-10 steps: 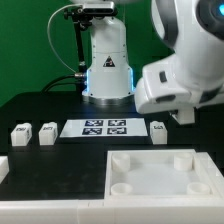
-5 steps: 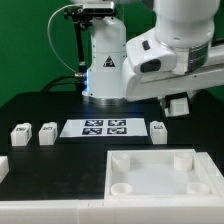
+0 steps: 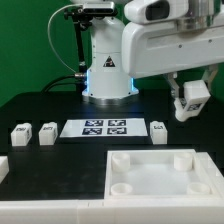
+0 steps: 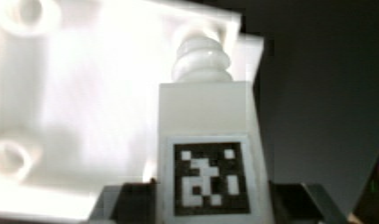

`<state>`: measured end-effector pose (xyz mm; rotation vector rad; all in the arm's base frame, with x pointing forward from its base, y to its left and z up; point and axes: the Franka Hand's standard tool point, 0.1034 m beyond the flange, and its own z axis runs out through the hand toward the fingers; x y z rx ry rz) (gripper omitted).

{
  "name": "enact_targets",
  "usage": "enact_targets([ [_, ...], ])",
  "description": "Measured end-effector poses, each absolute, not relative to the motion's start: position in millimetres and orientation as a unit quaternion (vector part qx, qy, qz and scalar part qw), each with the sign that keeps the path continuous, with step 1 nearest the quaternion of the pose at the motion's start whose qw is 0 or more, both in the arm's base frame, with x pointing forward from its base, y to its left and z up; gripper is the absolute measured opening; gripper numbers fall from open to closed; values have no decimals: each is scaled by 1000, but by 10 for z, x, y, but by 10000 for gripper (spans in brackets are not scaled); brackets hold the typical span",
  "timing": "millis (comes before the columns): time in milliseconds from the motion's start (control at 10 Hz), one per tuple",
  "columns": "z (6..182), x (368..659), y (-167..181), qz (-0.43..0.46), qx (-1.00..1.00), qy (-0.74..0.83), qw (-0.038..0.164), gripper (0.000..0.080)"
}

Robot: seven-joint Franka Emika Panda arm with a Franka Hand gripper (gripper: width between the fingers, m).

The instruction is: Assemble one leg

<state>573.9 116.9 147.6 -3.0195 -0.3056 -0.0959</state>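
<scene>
My gripper (image 3: pixel 189 102) hangs at the exterior view's right, above the table and beyond the plate's far right corner. It is shut on a leg (image 3: pixel 192 96), a small white block with a black-and-white tag. In the wrist view the leg (image 4: pixel 207 120) stands between the two dark fingers (image 4: pixel 129 203), tag facing the camera, its threaded tip pointing away over the large white plate (image 4: pixel 79 90). The plate (image 3: pixel 150 165) with round corner sockets lies at the front right. Three more legs stand on the table: two at the left (image 3: pixel 20 131) (image 3: pixel 47 131) and one right of the marker board (image 3: pixel 158 130).
The marker board (image 3: pixel 105 127) lies flat in the middle of the black table. The robot's white base (image 3: pixel 108 65) stands behind it. A white part (image 3: pixel 3 166) shows at the left edge. A white strip (image 3: pixel 50 212) runs along the front.
The arm has swung upward and the gripper has risen a little toward the exterior view's right, still holding the leg. The parts on the table have not moved.
</scene>
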Motion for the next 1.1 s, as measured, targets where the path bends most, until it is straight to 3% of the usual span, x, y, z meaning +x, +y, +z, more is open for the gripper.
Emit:
enact_targets([
  [300, 1427, 5775, 1078, -182, -977, -99, 46, 290],
  [500, 1426, 6013, 897, -256, -959, -115, 33, 290],
  [600, 1530, 6253, 859, -310, -944, -113, 29, 290],
  [700, 1469, 6393, 874, -333, -936, -107, 31, 290],
  [1100, 1399, 6343, 910, -321, -940, -110, 34, 290],
])
